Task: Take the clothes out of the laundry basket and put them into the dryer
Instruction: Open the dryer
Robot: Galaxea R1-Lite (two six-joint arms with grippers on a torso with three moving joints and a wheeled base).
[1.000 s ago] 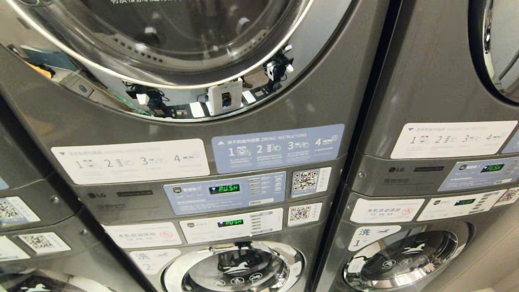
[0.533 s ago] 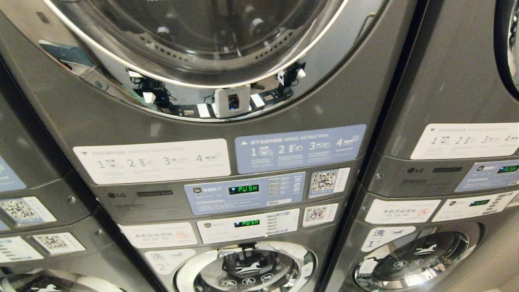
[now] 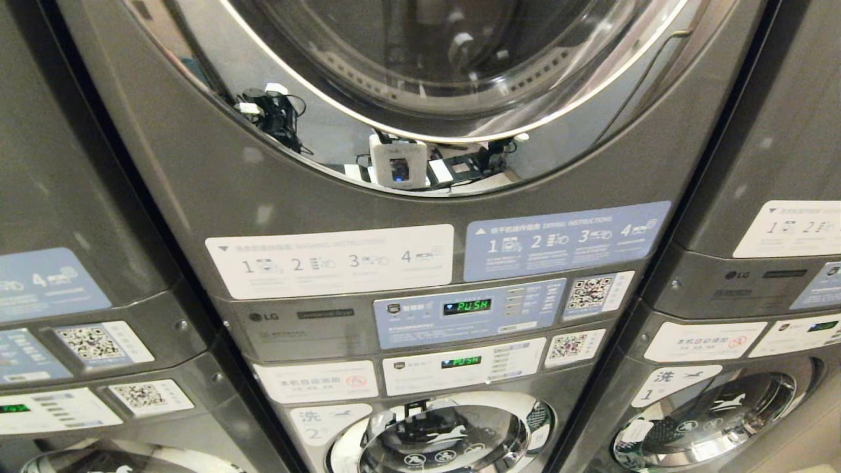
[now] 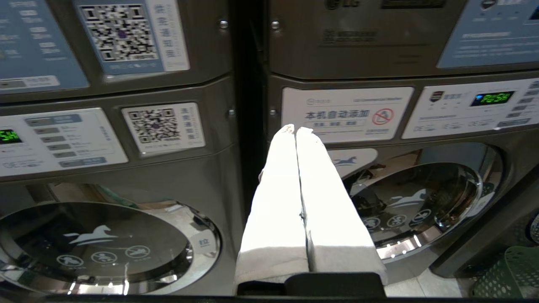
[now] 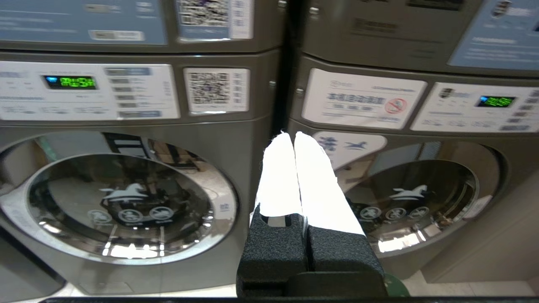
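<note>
— Facing the machines with nothing in hand: my left tool [image 4: 297, 131] is clenched on nothing, its white-wrapped fingers [image 4: 278, 185] pressed together, and my right tool [image 5: 293, 136] is clenched empty too. Both hang low, level with the small chrome-ringed washer doors with the white horse logo [image 5: 122, 202].

— Where are the task's things?

— The green plastic laundry basket with pierced walls [image 4: 511, 273] shows only as a corner on the floor, beside the foot of the middle stack, in my left wrist view. I cannot see the denim garment from here. Farther off and higher, the dark grey dryer with its wide chrome-rimmed round glass door [image 3: 460, 72] fills the top of my head view, and that door looks closed.

— So how would you do this step well?

— I judge I am only lining up. I would square the base on the stack marked 2, stop close enough to reach the door yet with room for it to swing, and keep the basket within reach. The door likely has to come open before any cloth is lifted.

— What changed over the last second?

— The whole head picture slid rightward: the dryer and its white instruction label [image 3: 565, 240] now sit nearer the centre. That is my camera turning, not the machines moving.
</note>
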